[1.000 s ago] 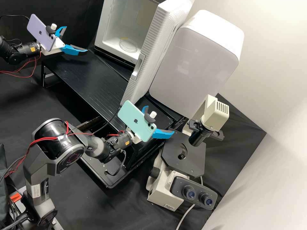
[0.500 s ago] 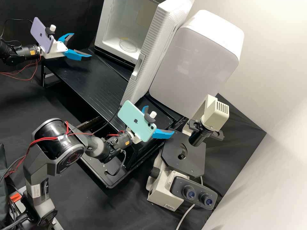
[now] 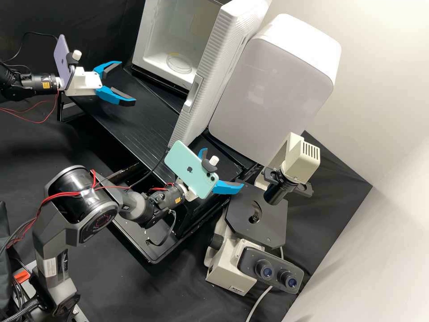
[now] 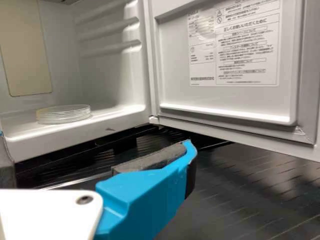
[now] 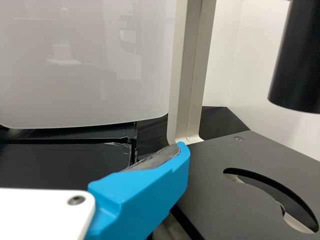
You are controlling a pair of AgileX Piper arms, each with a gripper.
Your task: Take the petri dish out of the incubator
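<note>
A clear petri dish [image 3: 179, 62] lies on the floor of the open white incubator [image 3: 152, 27], whose door [image 3: 214, 67] is swung wide. In the left wrist view the petri dish [image 4: 63, 113] rests inside the incubator [image 4: 100, 65], beyond one of my blue fingers [image 4: 150, 185]. My left gripper [image 3: 127, 83] hovers open and empty over the black shelf, in front of the incubator and to its left. My right gripper [image 3: 225, 170] is open and empty over the shelf's right end, beside the microscope stage [image 5: 240, 190], with one finger [image 5: 150, 185] in the right wrist view.
A large white box [image 3: 272, 85] stands right of the incubator door. A microscope [image 3: 254, 259] sits at the front right with its dark condenser [image 5: 297, 55] above the stage. The black ribbed shelf [image 3: 134, 116] runs from the incubator to the right arm.
My left gripper has moved right and a little down along the shelf toward the incubator's open front, staying open. The right arm has not moved.
</note>
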